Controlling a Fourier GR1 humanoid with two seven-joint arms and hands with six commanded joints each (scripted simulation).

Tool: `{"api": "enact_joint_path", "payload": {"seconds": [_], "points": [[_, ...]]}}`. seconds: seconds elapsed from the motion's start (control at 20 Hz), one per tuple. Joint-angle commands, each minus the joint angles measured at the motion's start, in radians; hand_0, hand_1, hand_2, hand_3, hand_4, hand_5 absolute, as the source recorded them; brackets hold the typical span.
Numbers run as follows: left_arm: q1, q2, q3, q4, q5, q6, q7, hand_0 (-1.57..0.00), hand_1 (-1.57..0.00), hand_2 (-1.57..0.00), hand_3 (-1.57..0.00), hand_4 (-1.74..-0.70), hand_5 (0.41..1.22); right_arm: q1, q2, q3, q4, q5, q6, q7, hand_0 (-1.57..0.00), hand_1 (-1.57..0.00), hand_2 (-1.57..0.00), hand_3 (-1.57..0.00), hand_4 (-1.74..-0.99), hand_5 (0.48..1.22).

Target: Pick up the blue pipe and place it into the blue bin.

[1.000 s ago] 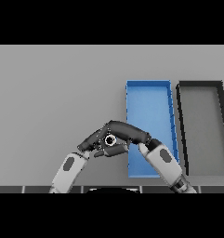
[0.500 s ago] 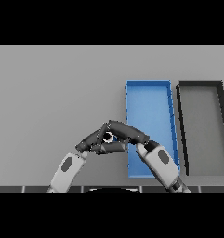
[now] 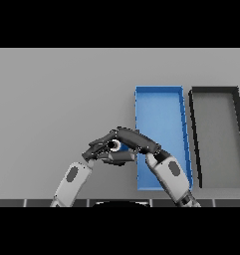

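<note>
The blue pipe [image 3: 123, 147] shows only as a short blue piece with a pale ring end, just left of the blue bin [image 3: 159, 94]. My right hand [image 3: 139, 141] reaches in from the lower right, and its fingers and thumb are curled round the pipe. My left hand [image 3: 97, 149] comes in from the lower left and lies against the pipe's ring end with its fingers fairly straight. The two hands hide most of the pipe. The pipe is outside the bin, close to its left wall.
A black bin [image 3: 215, 90] stands right beside the blue bin on its right side. Grey table [image 3: 57, 99] stretches to the left and behind the hands. My right forearm [image 3: 170, 175] lies over the blue bin's near right corner.
Both hands and the pipe between them have shifted slightly left and away from me. The right hand's fingers have closed more tightly over the pipe.
</note>
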Motion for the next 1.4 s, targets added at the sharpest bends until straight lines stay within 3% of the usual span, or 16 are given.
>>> {"api": "enact_joint_path", "payload": {"seconds": [0.0, 0.05, 0.1, 0.15, 0.25, 0.45, 0.7, 0.9, 1.1, 1.35], "points": [[0.010, -0.002, 0.003, -0.012, 0.011, 0.001, 0.019, -0.06, -0.06, -0.06, -0.05, -0.97, 0.607, 0.011, 0.000, 0.004, -0.004, 0.004, 0.006, -0.009, -1.57, -1.57, -1.57, -1.57, -1.499, 1.220], [0.013, -0.009, -0.002, -0.006, 0.005, 0.007, 0.023, -0.05, -0.05, -0.05, -0.04, -0.97, 0.578, 0.009, 0.013, 0.001, 0.008, 0.012, 0.005, -0.016, -1.57, -1.57, -1.57, -1.57, -1.499, 1.220], [0.015, -0.011, -0.006, -0.003, 0.002, 0.011, 0.024, -0.04, -0.04, -0.04, -0.03, -0.97, 0.557, -0.005, 0.027, -0.012, 0.017, 0.012, -0.001, 0.017, -1.57, -1.57, -1.57, -1.57, -1.498, 1.220], [0.016, -0.009, -0.004, 0.006, 0.000, 0.012, 0.032, -0.03, -0.03, -0.03, -0.02, -0.97, 0.544, 0.009, 0.034, -0.011, 0.001, 0.010, 0.000, 0.003, -1.57, -1.57, -1.57, -1.57, -1.497, 1.220], [0.020, -0.005, -0.005, 0.010, 0.001, 0.015, 0.018, -0.02, -0.02, -0.02, -0.01, -0.97, 0.519, -0.015, 0.051, -0.051, -0.005, -0.036, -0.003, 0.038, -1.57, -1.57, -1.57, -1.57, -1.496, 1.221], [0.003, -0.008, -0.007, 0.010, -0.011, 0.029, 0.055, -0.01, -0.01, -0.01, -0.01, -0.97, 0.489, -0.143, 0.089, -0.147, -0.025, -0.196, -0.064, 0.190, -1.57, -1.57, -1.57, -1.57, -1.494, 1.221], [0.024, 0.001, -0.013, -0.007, -0.010, 0.023, 0.056, 0.00, 0.00, 0.00, 0.00, -0.95, 0.474, -0.385, -0.044, -0.255, 0.033, -0.403, -0.244, 0.204, -1.57, -1.57, -1.57, -1.57, -1.497, 1.221], [0.035, 0.016, -0.011, -0.013, -0.016, 0.024, 0.019, 0.00, 0.00, 0.00, 0.00, -0.95, 0.466, -0.507, -0.126, -0.374, 0.119, -0.358, -0.312, 0.173, -1.57, -1.57, -1.57, -1.57, -1.498, 1.221], [0.035, 0.018, -0.006, -0.042, 0.001, 0.020, 0.059, 0.00, 0.00, 0.00, 0.00, -0.95, 0.472, -0.475, -0.201, -0.453, 0.187, -0.274, -0.306, 0.150, -1.57, -1.57, -1.57, -1.57, -1.498, 1.221], [0.028, 0.020, 0.003, -0.041, -0.003, 0.029, 0.067, 0.00, 0.00, 0.00, 0.00, -0.94, 0.467, -0.370, -0.236, -0.496, 0.233, -0.186, -0.297, 0.195, -1.57, -1.57, -1.57, -1.57, -1.499, 1.221]]}}
